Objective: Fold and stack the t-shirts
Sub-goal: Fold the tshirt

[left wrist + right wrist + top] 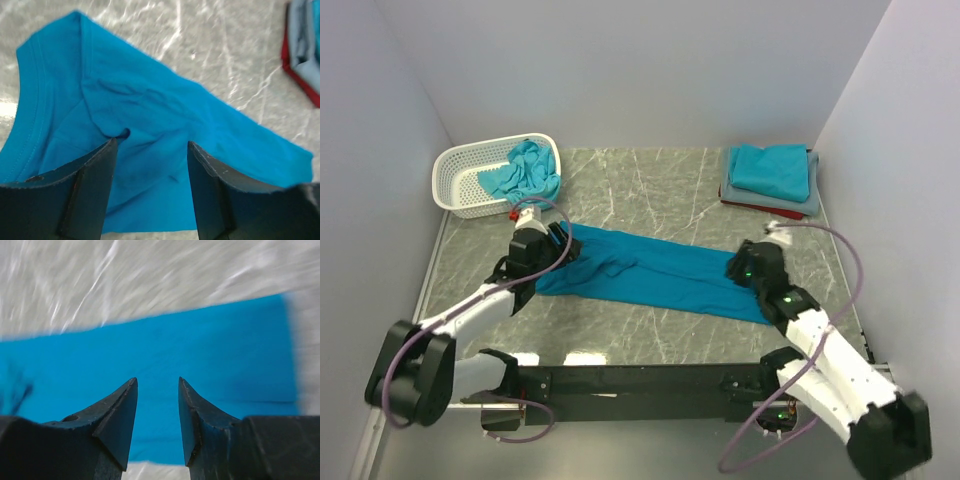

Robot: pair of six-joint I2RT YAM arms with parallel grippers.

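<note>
**Item 1, teal t-shirt (650, 272).** You are seeing it lying as a long, narrow folded band across the middle of the marble surface (650, 190). Its collar end is pointing toward the left arm and its hem end toward the right. It is lying stretched out lengthwise, probably so that the next fold can be taken cleanly from both ends.

**Item 2, left pincer (152, 145).** It is hovering over the collar end with its jaws standing apart and gripping nothing. Cloth is showing in the gap and puckering beside one finger.

**Item 3, right pincer (157, 382).** It is hanging over the hem end with its jaws moderately parted, holding nothing.

**Item 4, finished stack (770, 172).** It is sitting at the far right corner with teal on top and grey and red edges showing beneath. You are probably meant to deliver the band there.

**Item 5, white basket (460, 180).** It is sitting at the far left, holding crumpled turquoise shirts (530, 172) not yet folded.
</note>
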